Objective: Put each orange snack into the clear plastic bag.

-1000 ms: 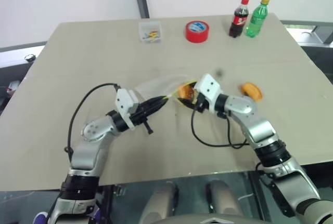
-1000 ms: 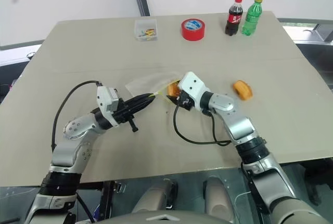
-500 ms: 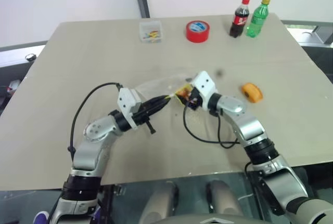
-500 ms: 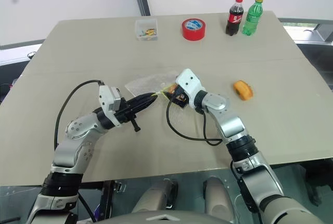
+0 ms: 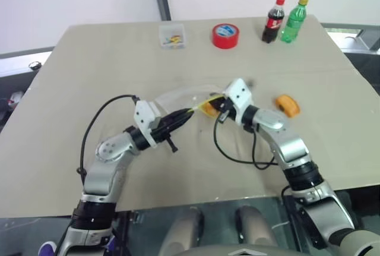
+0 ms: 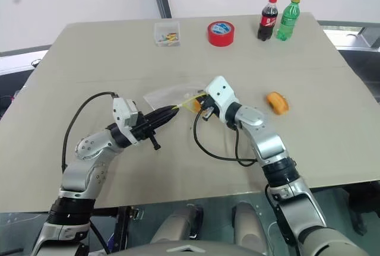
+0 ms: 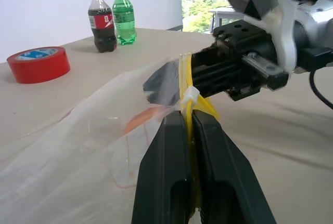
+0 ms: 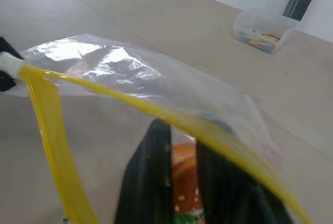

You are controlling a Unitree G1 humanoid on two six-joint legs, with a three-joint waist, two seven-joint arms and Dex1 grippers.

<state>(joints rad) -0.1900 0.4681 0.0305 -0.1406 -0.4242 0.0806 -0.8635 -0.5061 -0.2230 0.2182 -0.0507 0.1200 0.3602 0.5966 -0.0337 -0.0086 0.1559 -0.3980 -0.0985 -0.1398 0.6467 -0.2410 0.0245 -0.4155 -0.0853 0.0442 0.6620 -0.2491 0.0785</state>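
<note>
Risk comes first for us: the snack [image 8: 183, 169] sits right at the mouth of the bag [image 5: 178, 98], and if our right pincer [image 5: 215, 108] lets go too near the lip, or catches the yellow strip [image 8: 135, 104] while backing away, we judge the snack could tumble onto the table [image 5: 89, 72] or the bag could be tugged out of our left grip. That grip is a thin one: our left pincer [image 7: 188, 117] is clenched on only the yellow strip at one corner of the mouth, holding it lifted off the table, so a sideways pull might slip it free and let the mouth sag shut. A crinkly bag also gives little to push against, so a snack left shallow may roll back out. In the right wrist view our right pincer stands partly open, its two fingers [image 8: 151, 182] flanking the snack under the strip, but we cannot tell whether they are gripping it or have released it. One snack is thus at or just inside the mouth. The second snack [image 5: 286, 104] lies on the table to the right, near our right forearm but apart from it, and has yet to go in.
</note>
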